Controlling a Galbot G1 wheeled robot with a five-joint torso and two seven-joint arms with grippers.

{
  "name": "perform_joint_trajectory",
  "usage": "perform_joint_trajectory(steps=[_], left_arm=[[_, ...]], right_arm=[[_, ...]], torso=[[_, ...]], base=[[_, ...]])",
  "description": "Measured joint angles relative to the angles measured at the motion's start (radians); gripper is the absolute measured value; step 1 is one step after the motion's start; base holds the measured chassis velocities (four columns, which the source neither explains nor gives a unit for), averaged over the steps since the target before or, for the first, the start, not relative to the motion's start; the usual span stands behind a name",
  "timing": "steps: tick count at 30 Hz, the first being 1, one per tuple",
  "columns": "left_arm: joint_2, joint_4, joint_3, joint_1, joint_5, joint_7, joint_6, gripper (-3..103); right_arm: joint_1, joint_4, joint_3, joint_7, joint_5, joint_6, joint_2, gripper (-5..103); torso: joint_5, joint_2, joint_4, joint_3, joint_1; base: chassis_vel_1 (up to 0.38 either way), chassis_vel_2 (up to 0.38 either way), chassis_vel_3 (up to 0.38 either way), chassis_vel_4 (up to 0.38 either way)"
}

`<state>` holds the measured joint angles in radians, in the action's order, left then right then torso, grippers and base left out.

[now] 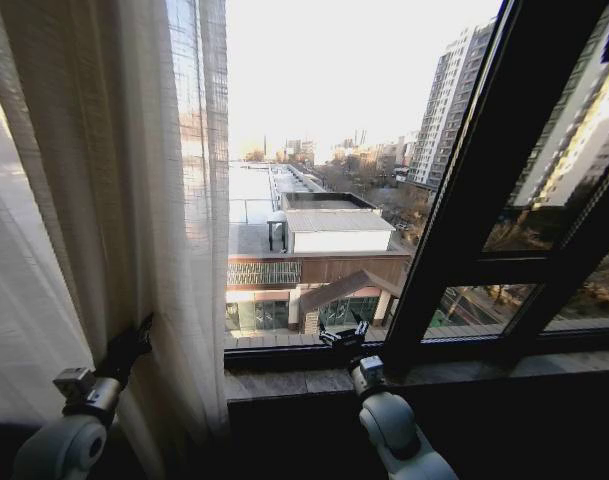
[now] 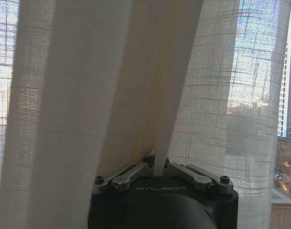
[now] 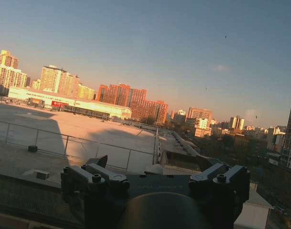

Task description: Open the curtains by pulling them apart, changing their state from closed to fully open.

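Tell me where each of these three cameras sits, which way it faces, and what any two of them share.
Head view: from the robot's head, looking forward and down at the window; both arms show, left hand in the curtain, right hand by the sill.
Left wrist view: behind the left hand, pinching a curtain fold.
Right wrist view: behind the open right hand, facing outdoors.
Shared: head and left wrist views both show the gripped curtain.

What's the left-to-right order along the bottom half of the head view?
Left gripper shut on a fold of the curtain → open glass with the rooftop building outside → right gripper at the sill, holding nothing → dark window frame.
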<state>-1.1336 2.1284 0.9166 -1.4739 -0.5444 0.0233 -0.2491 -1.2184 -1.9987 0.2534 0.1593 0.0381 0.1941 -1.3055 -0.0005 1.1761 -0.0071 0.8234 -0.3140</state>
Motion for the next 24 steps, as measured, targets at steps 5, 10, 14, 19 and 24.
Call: perform_joint_trajectory(steps=[5, 10, 14, 19, 24], left_arm=[[-0.005, -0.001, 0.017, -0.002, 0.0, -0.001, 0.001, 0], [-0.006, -0.015, 0.036, 0.004, 0.0, -0.081, 0.017, 0], [-0.001, -0.038, 0.086, 0.017, 0.007, -0.207, -0.006, 0], [0.021, -0.103, 0.213, 0.015, -0.013, -0.279, -0.013, 0], [0.022, -0.142, 0.317, 0.005, -0.016, -0.379, -0.021, 0]], right_arm=[[-0.001, -0.001, 0.001, -0.001, 0.0, 0.0, 0.003, 100], [-0.003, -0.003, 0.0, -0.003, 0.0, -0.003, 0.006, 100], [-0.002, -0.002, -0.005, -0.006, 0.0, -0.008, 0.005, 100], [0.005, 0.013, -0.015, -0.012, 0.0, -0.027, 0.002, 100], [0.008, 0.025, -0.022, -0.024, 0.0, -0.041, -0.001, 100]], torso=[[0.0018, 0.0, -0.0011, 0.0, 0.0], [0.0009, 0.0, -0.0008, 0.0, 0.0], [0.0, 0.0, -0.0004, 0.0, 0.0], [0.0007, 0.0, -0.0006, 0.0, 0.0], [0.0009, 0.0, -0.0006, 0.0, 0.0]], base=[[-0.018, -0.029, 0.017, 0.016], [-0.062, -0.04, 0.042, 0.03], [0.0, 0.0, 0.0, 0.0], [0.0, 0.0, 0.0, 0.0], [0.0, 0.0, 0.0, 0.0]])
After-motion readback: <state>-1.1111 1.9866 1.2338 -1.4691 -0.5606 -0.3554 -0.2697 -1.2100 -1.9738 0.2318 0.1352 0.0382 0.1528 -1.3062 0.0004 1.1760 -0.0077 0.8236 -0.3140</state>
